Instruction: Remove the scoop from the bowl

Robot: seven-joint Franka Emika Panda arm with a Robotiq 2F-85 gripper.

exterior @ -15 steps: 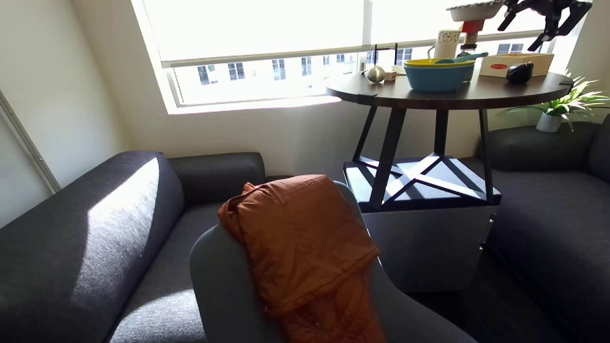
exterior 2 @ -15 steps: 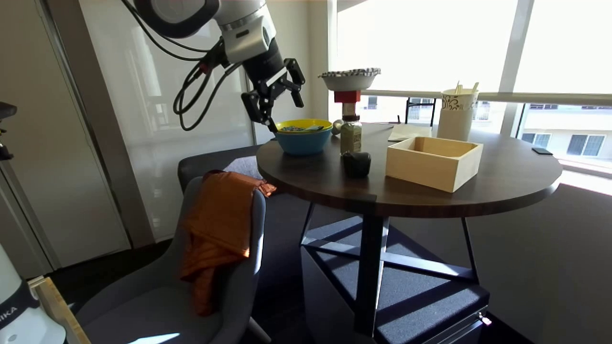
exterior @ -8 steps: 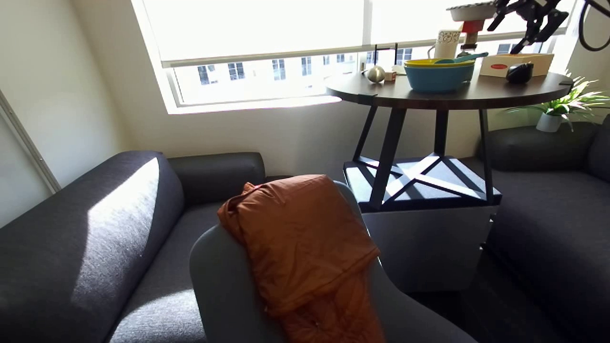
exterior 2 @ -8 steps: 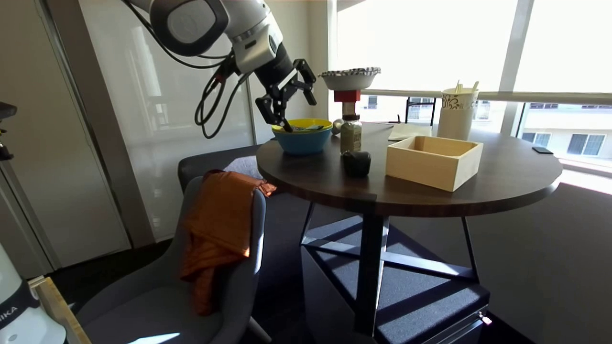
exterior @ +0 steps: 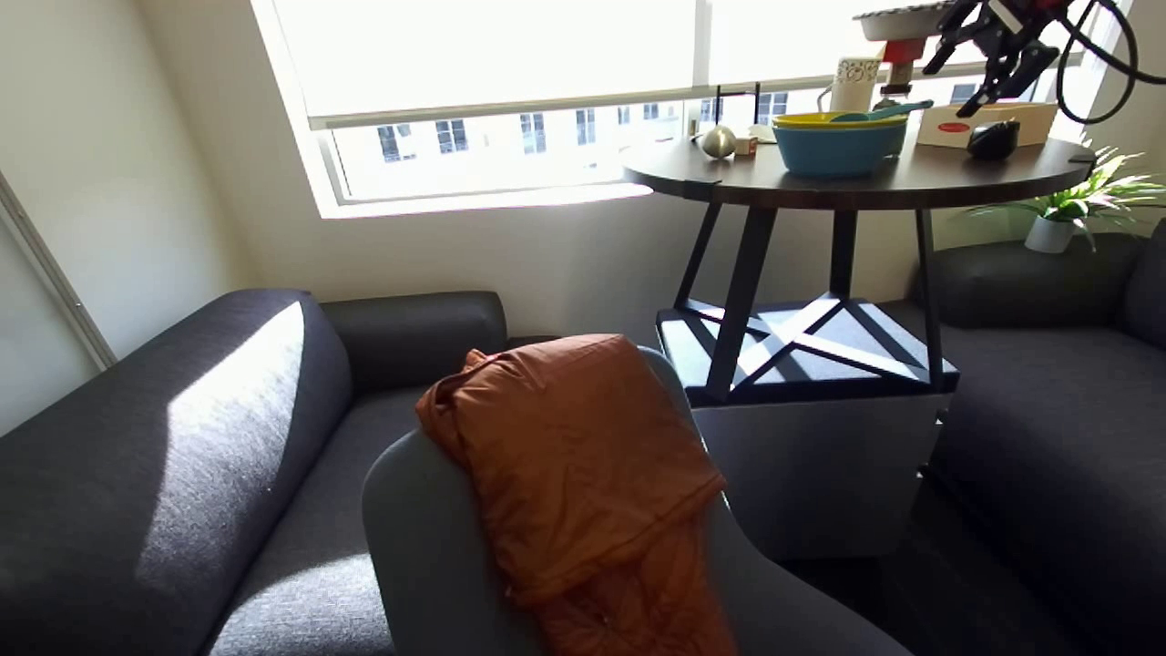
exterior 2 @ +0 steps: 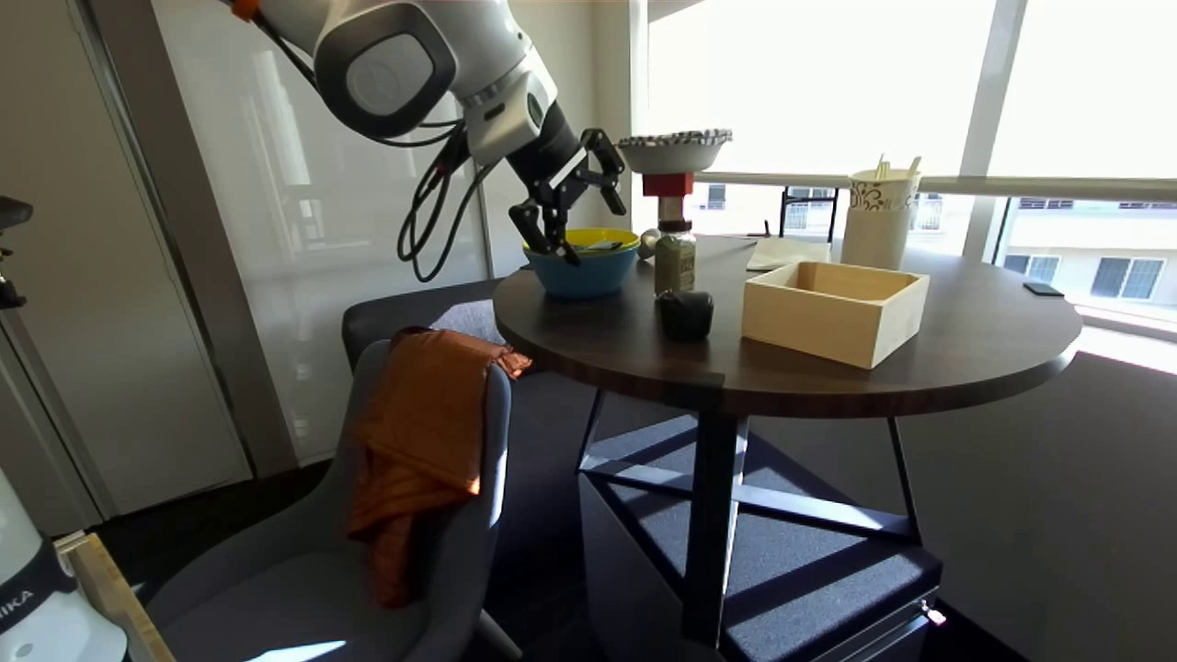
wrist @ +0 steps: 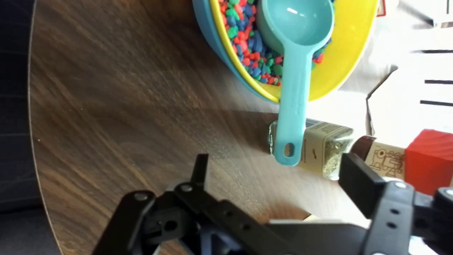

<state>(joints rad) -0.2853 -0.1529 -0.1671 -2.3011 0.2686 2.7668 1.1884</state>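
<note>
A turquoise plastic scoop (wrist: 296, 71) lies among red, green and blue pebbles (wrist: 253, 49) in a yellow bowl (wrist: 350, 46), nested in a blue bowl (exterior: 833, 151) on the dark wooden desk (wrist: 116, 124). The black tool (wrist: 279, 171) hangs nearby, jaws spread wide.

A wooden box (exterior 2: 809, 322) stands near the front edge of the surface (exterior 2: 975, 340) in an exterior view, a patterned pitcher (exterior 2: 876, 230) behind it.

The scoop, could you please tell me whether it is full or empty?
Empty: the wrist view shows the scoop bare inside, with pebbles beside it.
</note>
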